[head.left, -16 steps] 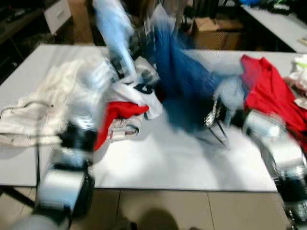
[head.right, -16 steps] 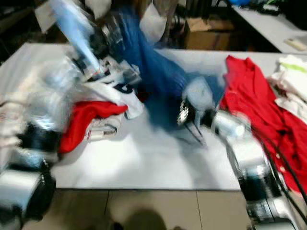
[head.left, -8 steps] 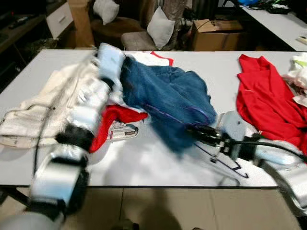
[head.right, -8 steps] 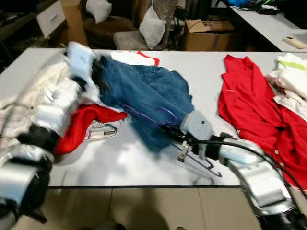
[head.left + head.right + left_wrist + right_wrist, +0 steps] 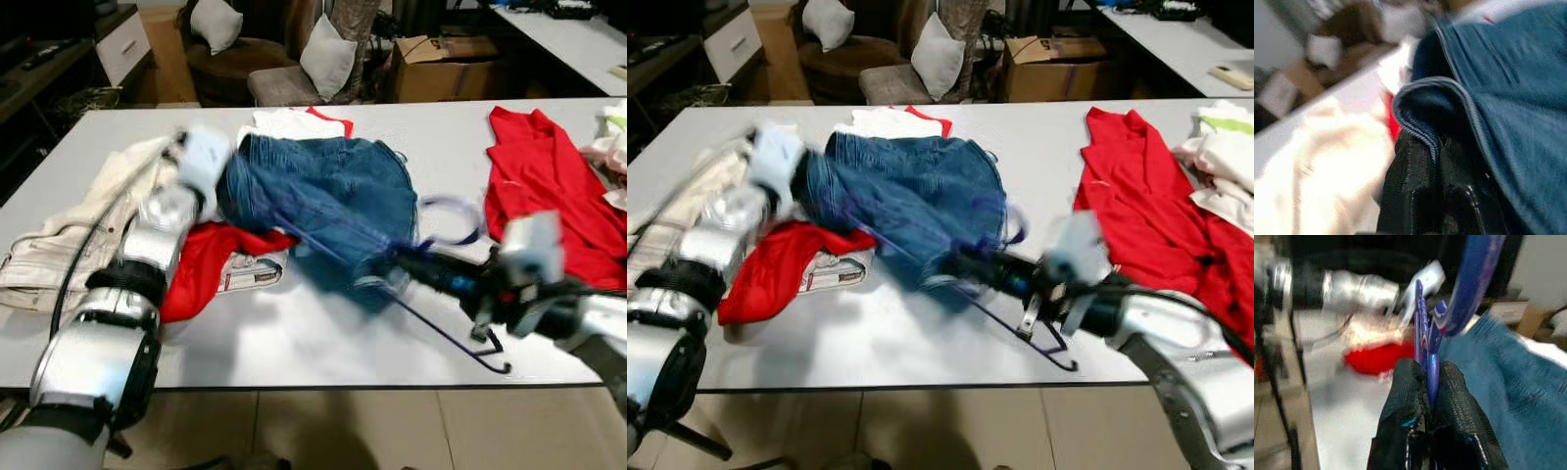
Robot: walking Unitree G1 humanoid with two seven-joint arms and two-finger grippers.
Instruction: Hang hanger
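Lifted since before: hanger in right hand.

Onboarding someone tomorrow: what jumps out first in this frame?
The blue denim garment heaped mid-table, the left gripper clamped on its edge at the robot's left. The right gripper pinches a blue hanger at the garment's near edge. A red shirt lies spread to the right.

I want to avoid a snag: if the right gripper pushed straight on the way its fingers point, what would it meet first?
Most likely the blue denim garment: the right gripper, shut on the blue hanger, points at its near edge, though depth is unclear.
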